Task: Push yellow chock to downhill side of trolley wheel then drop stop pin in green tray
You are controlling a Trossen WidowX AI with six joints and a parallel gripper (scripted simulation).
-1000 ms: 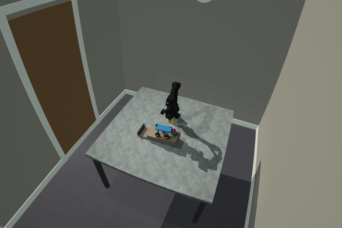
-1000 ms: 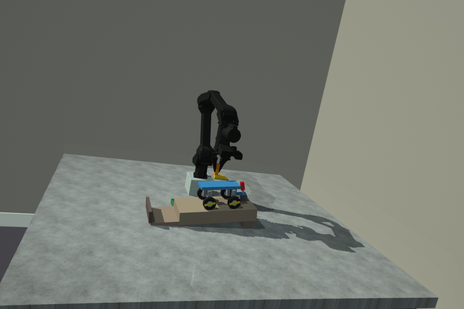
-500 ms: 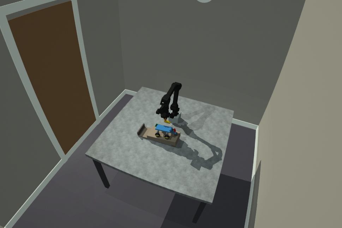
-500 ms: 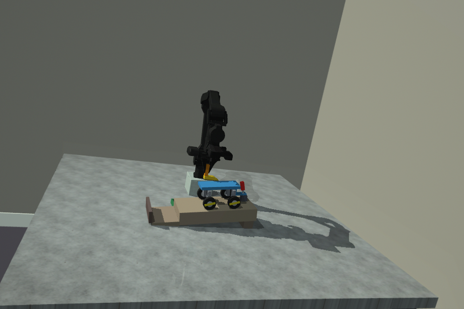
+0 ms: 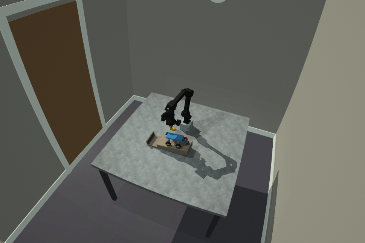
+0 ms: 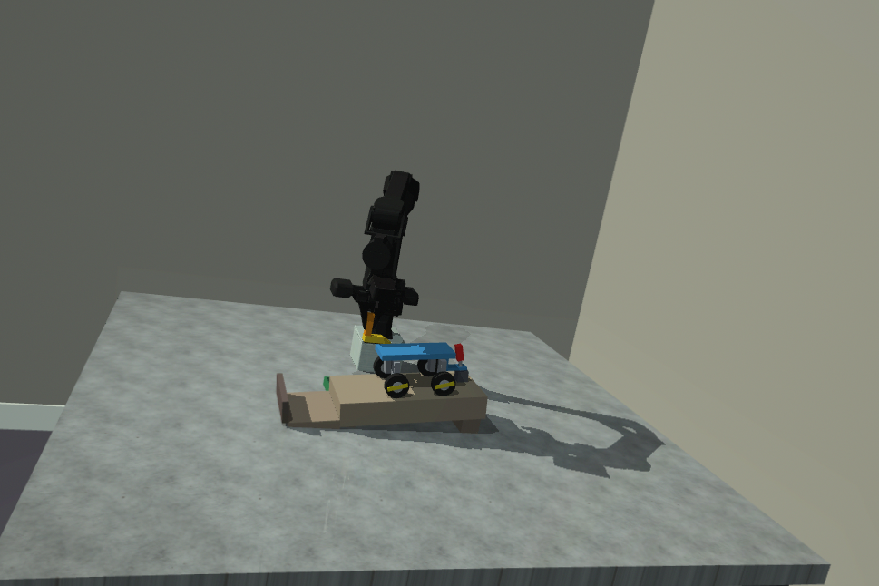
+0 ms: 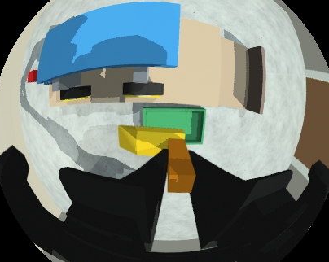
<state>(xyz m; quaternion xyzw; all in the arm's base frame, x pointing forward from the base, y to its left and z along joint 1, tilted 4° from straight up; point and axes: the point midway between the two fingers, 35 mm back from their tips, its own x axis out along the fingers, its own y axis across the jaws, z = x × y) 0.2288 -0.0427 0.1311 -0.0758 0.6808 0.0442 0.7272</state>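
My gripper (image 5: 170,125) (image 6: 370,327) (image 7: 179,156) is shut on the chock's orange handle. The yellow chock (image 5: 173,129) (image 6: 376,339) (image 7: 146,140) hangs in the air on the arm's side of the ramp; its black base is hidden. In the wrist view it overlaps the near edge of the green tray (image 5: 167,133) (image 6: 326,383) (image 7: 167,118). The blue trolley (image 5: 174,136) (image 6: 415,350) (image 7: 112,41) stands on the ramp (image 5: 159,140) (image 6: 357,388) (image 7: 198,61). The red-headed stop pin (image 5: 186,138) (image 6: 459,352) (image 7: 32,76) stands at its uphill end.
An upright end board (image 5: 150,138) (image 6: 282,399) (image 7: 256,79) closes the ramp's low end. The pale arm base block (image 5: 185,126) (image 6: 361,354) stands behind the ramp. The tray lies on the table (image 5: 131,143) (image 6: 212,483) between ramp and arm.
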